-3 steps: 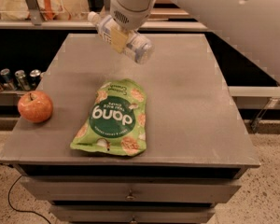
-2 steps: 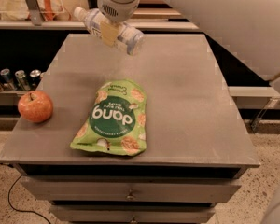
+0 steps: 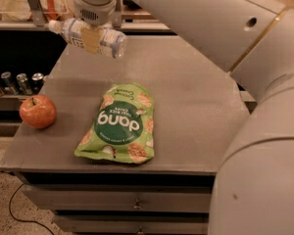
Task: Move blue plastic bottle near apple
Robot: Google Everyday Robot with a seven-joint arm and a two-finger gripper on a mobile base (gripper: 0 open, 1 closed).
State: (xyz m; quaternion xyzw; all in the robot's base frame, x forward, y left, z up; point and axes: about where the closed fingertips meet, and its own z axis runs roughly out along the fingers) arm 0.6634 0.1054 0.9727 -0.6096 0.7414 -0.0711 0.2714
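- The end effector is clamped across the middle of the blue plastic bottle and carries it in the air over the far part of the surface.
- The bottle lies roughly level in the grip, with its white cap pointing toward the left of the view and slightly raised.
- Over the last second the arm has swung the bottle sideways. It hung above the far middle of the surface then, and now hangs over the far left portion, on the same side as the apple.
- The bottle has also turned a little with the gripper, so the cap end shows more clearly than before.
- The apple sits unmoved at the near left edge of the surface, upright with its stem up. The green chip bag lies flat just to its right, also unmoved.
- A row of small cans stands on a lower shelf beyond the left edge.
- The carry appears well under way, but the bottle is well apart from the apple and not yet set down.
- What likely remains is to bring it nearer and lower, then release it beside the apple without nudging it.
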